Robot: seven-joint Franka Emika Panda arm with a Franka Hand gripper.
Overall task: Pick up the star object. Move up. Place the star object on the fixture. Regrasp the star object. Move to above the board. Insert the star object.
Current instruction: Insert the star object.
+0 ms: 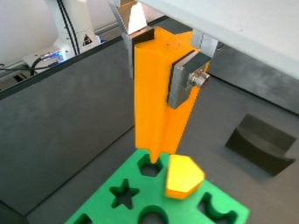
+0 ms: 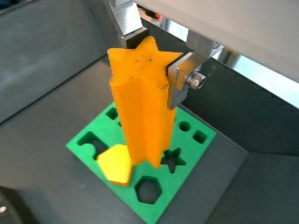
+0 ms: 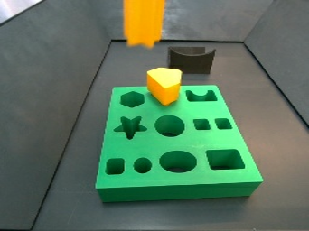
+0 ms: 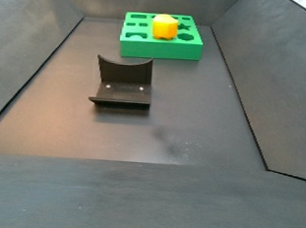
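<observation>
A: While the gripper [image 1: 163,61] hangs high over the green board [image 3: 182,176], what has it got?

B: Its silver fingers [image 1: 184,77] are closed on the upper end of the star bar [image 1: 160,96], upright, lower end clear above the board. In both wrist views the bar is bright orange, long, with ridged sides; a wrist view shows the five-pointed star end face [image 2: 146,59] on top.

A: Side view?

B: Only the bar's lower end [image 3: 144,23] shows, blurred, at the top of the picture; the gripper itself is out of that view.

A: Board?

B: It lies toward the near end of the bench floor [image 4: 154,136]. Star-shaped hole [image 3: 132,126] empty. A stubby yellow wedge [image 3: 164,84] stands in a hole near the board's far edge.

A: Fixture?

B: Dark notched bracket [image 4: 123,82], on the floor apart from the board, nothing on it.
</observation>
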